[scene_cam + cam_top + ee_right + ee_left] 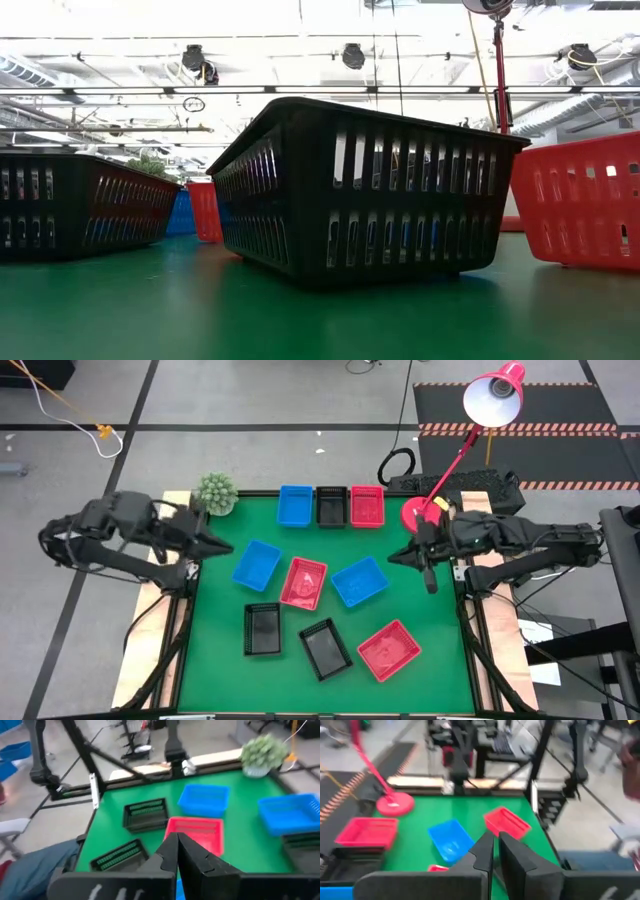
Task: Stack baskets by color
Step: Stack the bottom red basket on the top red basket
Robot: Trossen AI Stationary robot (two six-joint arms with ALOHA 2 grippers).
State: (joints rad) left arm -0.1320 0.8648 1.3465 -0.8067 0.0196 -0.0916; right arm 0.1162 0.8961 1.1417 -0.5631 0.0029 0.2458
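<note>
Nine baskets sit on their bottoms on the green table (220, 660). A blue one (294, 505), a black one (330, 506) and a red one (367, 506) stand in a row at the far edge. Loose in the middle are two blue (256, 564) (359, 581) and a red (303, 582). Nearer lie two black (262, 629) (325, 648) and a red (388, 650). My left gripper (225, 546) (496, 840) hovers shut over the table's left edge. My right gripper (393, 555) (177, 840) hovers shut over the right edge. Both are empty.
A small green plant (217, 492) stands at the far left corner. A red lamp's round base (418, 513) stands at the far right, its head (495, 398) beyond the table. In the low view a black basket (370, 195) fills the foreground.
</note>
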